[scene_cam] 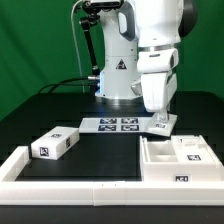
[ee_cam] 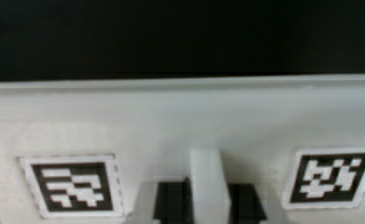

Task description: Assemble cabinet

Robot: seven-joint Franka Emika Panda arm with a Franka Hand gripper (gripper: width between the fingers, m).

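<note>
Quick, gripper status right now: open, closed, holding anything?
Gripper: looks shut on the small white tagged block, with fingers tight against either side of its thin ridge.

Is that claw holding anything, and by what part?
Seemingly yes: the gripper pinches the white tagged part by the thin ridge between its two tags.

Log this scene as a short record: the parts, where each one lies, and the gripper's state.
cabinet shell: exterior view's right, compartments facing up
drawer block: exterior view's left, lying apart from the shell
marker board: middle, in front of the robot's base
border rail: along the front
gripper: lowered onto a tagged white part just behind the shell
fingers: either side of a thin white rib
grip: closed on the rib
</note>
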